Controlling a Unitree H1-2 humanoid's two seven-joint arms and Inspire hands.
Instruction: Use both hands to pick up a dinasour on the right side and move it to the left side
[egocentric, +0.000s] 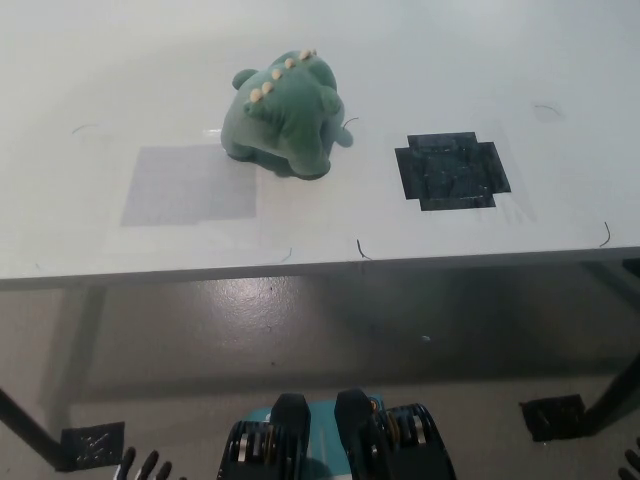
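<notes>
Dinosaur (286, 118) sits between the grey patch (189, 184) and black cross (452, 170); both hands barely peek below the table (330, 235) edge, open and empty; lopsided squeezing could topple it.

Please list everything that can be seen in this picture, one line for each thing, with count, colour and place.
dinosaur: one, green plush with cream spikes, on the table between the two marked patches, nearer the grey one.
grey patch: one, pale grey rectangle, on the table's left part.
black patch: one, black cross-like tape shape, on the table's right part.
table: one, white, filling the upper picture.
floor plates: two, dark, under the table legs at lower left and lower right.
left hand: one, only fingertips at the bottom edge, lower left.
right hand: one, black, barely visible at the bottom right corner.
</notes>
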